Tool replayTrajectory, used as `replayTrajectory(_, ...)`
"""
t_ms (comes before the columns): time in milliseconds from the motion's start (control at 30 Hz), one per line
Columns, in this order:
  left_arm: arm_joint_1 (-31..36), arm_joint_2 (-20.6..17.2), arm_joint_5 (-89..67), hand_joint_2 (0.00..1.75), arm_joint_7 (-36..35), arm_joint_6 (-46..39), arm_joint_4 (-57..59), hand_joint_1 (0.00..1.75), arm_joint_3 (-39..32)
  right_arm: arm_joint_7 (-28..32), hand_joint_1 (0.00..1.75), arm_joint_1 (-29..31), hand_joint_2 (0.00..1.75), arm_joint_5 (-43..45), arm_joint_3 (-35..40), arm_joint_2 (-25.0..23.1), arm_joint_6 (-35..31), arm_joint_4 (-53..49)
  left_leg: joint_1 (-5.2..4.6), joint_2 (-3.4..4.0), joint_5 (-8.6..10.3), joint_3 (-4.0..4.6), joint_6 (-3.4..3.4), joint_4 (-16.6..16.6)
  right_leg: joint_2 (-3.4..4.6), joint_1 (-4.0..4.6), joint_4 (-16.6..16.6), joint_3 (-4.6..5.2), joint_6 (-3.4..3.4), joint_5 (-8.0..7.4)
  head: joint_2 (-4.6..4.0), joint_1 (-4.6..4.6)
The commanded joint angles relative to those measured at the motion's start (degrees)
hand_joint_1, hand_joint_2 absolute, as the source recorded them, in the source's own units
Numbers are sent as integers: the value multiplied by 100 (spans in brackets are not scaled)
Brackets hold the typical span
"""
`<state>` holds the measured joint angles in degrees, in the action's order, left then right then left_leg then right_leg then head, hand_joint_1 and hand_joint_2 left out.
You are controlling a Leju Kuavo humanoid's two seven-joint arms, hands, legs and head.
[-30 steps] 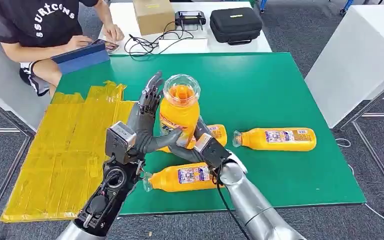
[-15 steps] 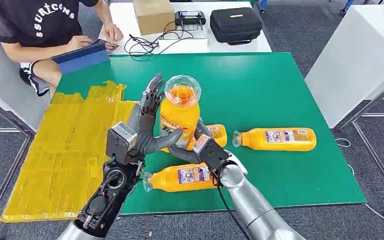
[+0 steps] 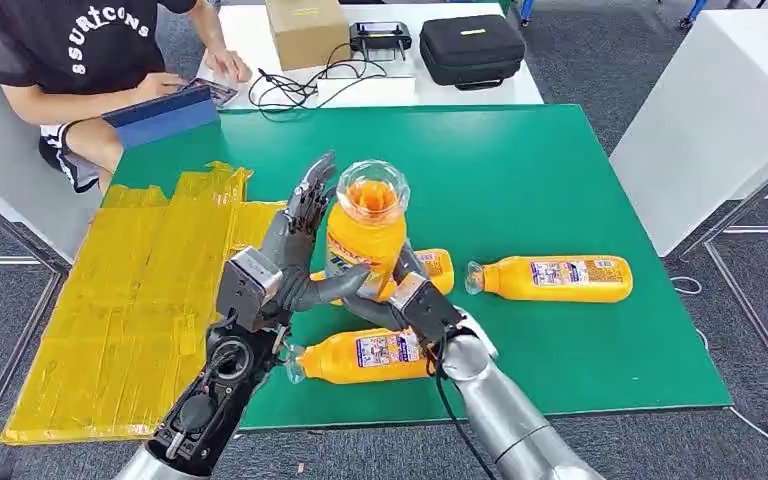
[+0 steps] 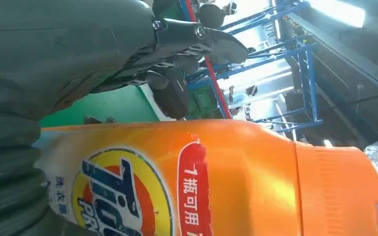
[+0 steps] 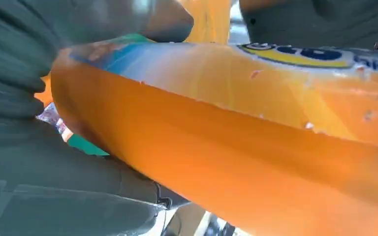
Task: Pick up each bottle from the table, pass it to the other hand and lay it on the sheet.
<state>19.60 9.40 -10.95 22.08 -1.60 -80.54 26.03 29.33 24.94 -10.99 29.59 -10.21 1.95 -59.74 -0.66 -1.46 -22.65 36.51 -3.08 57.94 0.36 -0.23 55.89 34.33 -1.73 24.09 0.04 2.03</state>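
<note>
Behind raised bottle (image 3: pixel 363 240), right hand (image 3: pixel 400 296) fingers hidden.

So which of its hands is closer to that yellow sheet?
Left. The left hand hovers by the yellow sheet's edge; the right hand is farther, across the upright bottle.

The right forearm is a bare silver metal tube, smooth and tapering toward the wrist, with a thin black cable running along it up to a boxy silver wrist block. The left arm (image 3: pixel 208 400) carries a black openwork housing with round holes (screw heads dot its frame) below a similar silver block. The left hand (image 3: pixel 295 250) and right hand (image 3: pixel 385 305) are dark grey, with slim jointed black fingers (image 4: pixel 197 37), a thick grey thumb and a ribbed cover.
</note>
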Motion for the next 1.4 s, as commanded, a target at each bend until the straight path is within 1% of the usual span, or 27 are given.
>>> replayTrajectory(33,-30,-118,-261,175,-84,-20,82,0,113,-175,175,109,175,-267,-68,-46,-1144,-151,2,15,-11,-24,19,-2,3,3,-3,-23,4,9,0,-2)
replayTrajectory(67,-44,-104,-288,175,-94,-31,62,0,144,-181,175,147,175,-266,-64,-39,-1144,-149,1,13,-7,-14,13,-1,4,1,-1,-12,3,5,0,0)
replayTrajectory(100,-50,-104,-298,175,-96,-30,41,0,170,-216,175,181,175,-337,-85,-67,-1414,-110,1,18,-13,-25,20,1,5,2,0,-22,4,11,-2,0)
replayTrajectory(133,-48,-104,-319,175,-101,-26,24,0,211,-235,175,231,175,-386,-92,-89,-1604,-58,2,13,-7,-12,13,0,4,2,-1,-11,2,5,-2,-2)
replayTrajectory(167,-40,-104,-380,175,-111,-36,12,0,263,-275,175,283,175,-385,-105,-120,-1733,20,4,28,-25,-45,31,4,7,5,1,-44,6,21,0,0)
replayTrajectory(233,-30,-77,-436,175,-134,-65,8,0,310,-296,175,332,175,-389,-125,-142,-1821,85,3,16,-14,-25,21,4,2,4,1,-24,4,12,0,0)
replayTrajectory(567,-30,-77,-436,175,-134,-65,8,0,310,-296,175,332,175,-389,-125,-142,-1821,85,3,17,-15,-27,22,4,2,4,2,-26,4,13,0,-2)
replayTrajectory(600,-30,-77,-436,175,-134,-65,8,0,310,-296,175,332,175,-389,-125,-142,-1821,85,2,14,-9,-15,15,2,4,2,0,-13,3,7,0,-2)
replayTrajectory(633,-30,-77,-436,175,-134,-65,8,0,310,-296,175,332,175,-389,-125,-142,-1821,85,3,18,-14,-24,20,4,5,3,1,-22,4,11,-2,-2)
replayTrajectory(667,16,-74,-465,175,-154,-98,13,0,415,-311,175,445,175,-385,-111,-217,-2027,291,3,15,-12,-20,19,4,2,3,1,-19,3,10,0,-2)
replayTrajectory(700,43,-77,-463,175,-169,-113,2,0,452,-361,175,483,175,-413,-76,-222,-2065,319,4,15,-14,-24,21,5,0,4,2,-24,3,12,-2,0)
replayTrajectory(733,148,-46,-375,175,-245,-180,51,0,510,-527,175,672,175,-618,175,-275,-2082,816,1,10,-7,-16,15,-1,-1,1,-2,-16,2,6,0,-2)
replayTrajectory(867,156,-40,-350,175,-248,-191,102,0,482,-504,175,671,175,-784,330,-308,-2118,921,4,14,-12,-28,20,1,0,4,-2,-28,4,10,0,0)
replayTrajectory(967,164,-3,-304,175,-225,-197,210,0,403,-474,175,572,175,-1146,617,-335,-2236,927,4,12,-7,-18,14,-2,2,4,-5,-18,3,5,0,-2)
replayTrajectory(1000,166,4,-288,175,-209,-198,236,0,379,-474,175,533,175,-1251,699,-347,-2279,919,6,15,-14,-33,21,-1,0,6,-5,-33,4,12,0,0)
replayTrajectory(1067,172,23,-248,175,-168,-209,295,0,308,-500,175,457,175,-1381,835,-360,-2298,870,5,9,-5,-15,12,-3,1,5,-6,-14,3,4,0,-2)
replayTrajectory(1100,168,32,-236,175,-156,-221,308,0,261,-494,175,435,175,-1472,920,-355,-2291,840,5,12,-12,-32,19,-3,-2,5,-6,-32,4,11,0,-2)
replayTrajectory(1133,170,27,-230,175,-151,-227,310,0,242,-488,175,423,175,-1495,948,-364,-2294,836,7,17,-17,-41,25,-4,1,7,-8,-39,6,14,0,0)
replayTrajectory(1233,169,22,-172,175,-127,-279,360,0,86,-500,175,380,175,-1578,1066,-398,-2281,781,5,8,-7,-17,14,-3,-2,5,-6,-15,3,6,0,-4)
replayTrajectory(1267,173,29,-153,175,-121,-286,392,0,31,-518,175,378,175,-1576,1102,-393,-2250,760,8,17,-21,-48,30,-2,-3,8,-7,-48,7,19,0,0)
replayTrajectory(1300,170,40,-106,175,-111,-318,421,0,-62,-521,175,383,175,-1590,1154,-387,-2219,758,4,13,-9,-19,16,-3,2,4,-5,-16,3,7,0,0)
replayTrajectory(1333,178,33,-87,175,-104,-324,435,0,-98,-525,175,379,175,-1586,1167,-391,-2214,758,5,18,-15,-35,23,-3,2,5,-6,-32,5,13,0,0)
replayTrajectory(1367,185,32,-68,175,-97,-326,450,0,-127,-525,175,383,175,-1585,1181,-393,-2200,762,6,14,-10,-22,18,-3,1,6,-6,-20,4,9,0,-2)
replayTrajectory(1400,193,39,-34,175,-83,-333,474,0,-173,-529,175,390,175,-1580,1209,-390,-2179,770,4,13,-13,-30,22,-4,-2,4,-6,-28,5,13,0,0)
